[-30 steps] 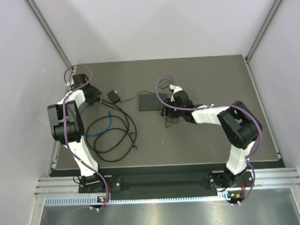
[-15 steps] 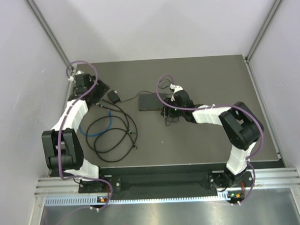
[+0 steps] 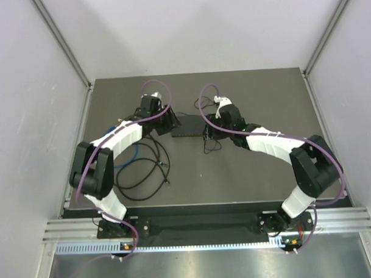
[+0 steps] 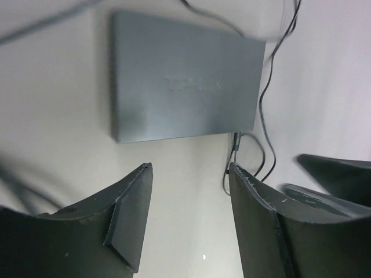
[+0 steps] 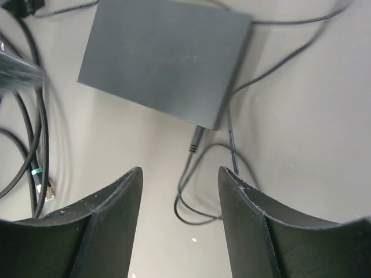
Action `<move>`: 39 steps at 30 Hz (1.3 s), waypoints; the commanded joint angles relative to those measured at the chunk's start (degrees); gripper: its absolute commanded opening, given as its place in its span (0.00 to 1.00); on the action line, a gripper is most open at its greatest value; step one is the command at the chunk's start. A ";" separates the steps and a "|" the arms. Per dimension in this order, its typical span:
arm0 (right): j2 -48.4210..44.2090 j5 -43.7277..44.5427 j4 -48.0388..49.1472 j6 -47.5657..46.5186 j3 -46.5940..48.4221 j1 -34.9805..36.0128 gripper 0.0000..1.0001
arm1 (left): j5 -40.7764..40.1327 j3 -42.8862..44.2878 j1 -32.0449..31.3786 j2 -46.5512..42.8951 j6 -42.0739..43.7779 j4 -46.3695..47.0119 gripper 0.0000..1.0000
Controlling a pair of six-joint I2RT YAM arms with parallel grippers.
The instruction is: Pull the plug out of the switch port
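Left arm, formerly upper left, now at flat matte black rectangular box (image 3: pixel 186 124), frame centre. Left hand (image 4: pixel 189 169), right hand (image 5: pixel 179 169) apart, empty. Slim black plug (image 5: pixel 195 141) at box's lower edge: likely light, rigid; pinch barrel.

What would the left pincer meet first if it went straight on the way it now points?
Most likely the flat matte black rectangular box, lying ahead of the open left pincer. Only bare dark table separates them; depth is unclear, so it might touch the table first.
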 commanded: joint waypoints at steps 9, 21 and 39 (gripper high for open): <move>-7.06 -3.44 -2.76 -2.02 -0.04 -1.98 0.52 | 15.23 14.08 -1.19 14.97 4.67 4.39 0.57; 2.79 -5.49 14.12 9.76 -2.94 -1.90 0.41 | 18.73 25.85 -1.63 22.79 7.75 -3.08 0.56; 8.50 -2.50 16.41 11.69 -5.32 -1.98 0.38 | 19.36 25.78 -3.48 27.01 7.14 -3.53 0.50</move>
